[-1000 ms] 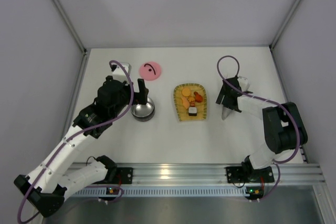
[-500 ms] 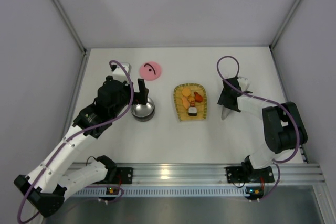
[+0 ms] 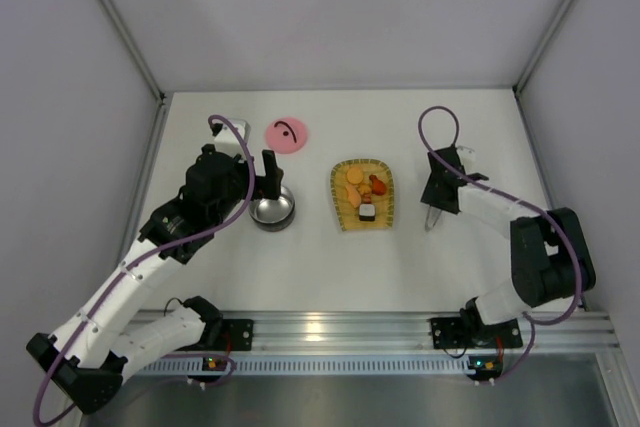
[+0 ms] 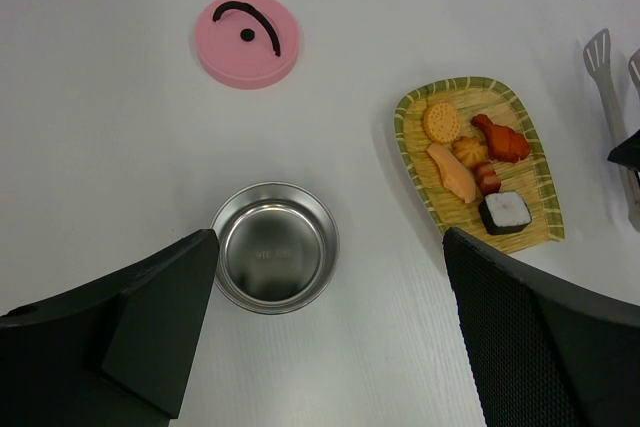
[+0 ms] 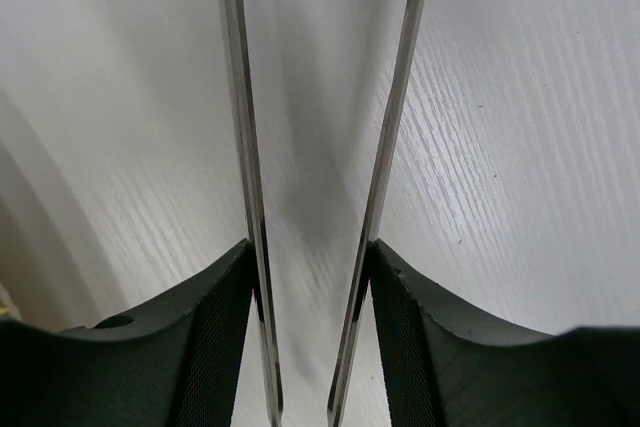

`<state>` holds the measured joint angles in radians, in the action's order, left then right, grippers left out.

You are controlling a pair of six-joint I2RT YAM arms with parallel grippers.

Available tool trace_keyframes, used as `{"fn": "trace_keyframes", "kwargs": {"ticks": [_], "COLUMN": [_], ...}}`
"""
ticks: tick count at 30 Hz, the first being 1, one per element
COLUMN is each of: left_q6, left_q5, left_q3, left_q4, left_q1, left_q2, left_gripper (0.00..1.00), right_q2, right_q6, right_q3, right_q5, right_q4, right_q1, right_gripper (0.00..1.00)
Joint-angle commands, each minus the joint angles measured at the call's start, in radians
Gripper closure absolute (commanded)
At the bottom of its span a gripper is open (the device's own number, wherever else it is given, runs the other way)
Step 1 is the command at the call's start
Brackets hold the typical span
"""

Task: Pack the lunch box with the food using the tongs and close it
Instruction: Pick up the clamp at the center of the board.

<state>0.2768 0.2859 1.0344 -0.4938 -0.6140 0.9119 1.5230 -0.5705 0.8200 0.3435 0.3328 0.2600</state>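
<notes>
The steel lunch box (image 3: 272, 210) stands open and empty on the table, and its pink lid (image 3: 286, 134) lies flat behind it. My left gripper (image 3: 268, 175) hovers open above the lunch box (image 4: 274, 247), its jaws wide apart around nothing. The food (image 3: 362, 194) is several orange, yellow and red pieces plus a dark piece with white (image 4: 505, 211) on a yellow woven tray (image 4: 410, 137). The tongs (image 3: 432, 217) lie right of the tray. My right gripper (image 3: 438, 192) is closing on the tongs, and its pads press both thin arms (image 5: 245, 147) from outside.
Grey walls close in the table on the left, back and right. An aluminium rail with both arm bases runs along the near edge. The right arm's purple cable (image 3: 437, 127) loops above the tongs.
My right gripper has closed in from wide open until its pads touch the tongs' two arms, and the right arm has shifted slightly. The left arm has not moved.
</notes>
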Motion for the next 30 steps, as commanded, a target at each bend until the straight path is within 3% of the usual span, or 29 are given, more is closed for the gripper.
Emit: {"fn": "trace_keyframes", "kwargs": {"ticks": [1,10,23,30], "left_q6": [-0.010,-0.010,-0.014,-0.016], "left_q5": [0.013,0.025,0.036,0.039], "left_q3": [0.030,0.032,0.032,0.029], "left_q4": [0.015,0.012,0.009,0.009], "left_q1": [0.002,0.002,0.002,0.002], "left_q2": [-0.005,0.005,0.012,0.016], "left_gripper": [0.01,0.01,0.01,0.01], "right_q2": [-0.098,-0.224,-0.406,-0.489], "right_q6": [0.021,0.063,0.130,0.143], "right_q3": [0.051,0.087,0.149,0.194], "right_q5": [0.011,0.022,-0.078,-0.150], "right_q4": [0.072,0.146,0.253,0.330], "right_q1": [0.013,0.013,0.035,0.119], "right_gripper": [0.53,0.50,0.52,0.53]}}
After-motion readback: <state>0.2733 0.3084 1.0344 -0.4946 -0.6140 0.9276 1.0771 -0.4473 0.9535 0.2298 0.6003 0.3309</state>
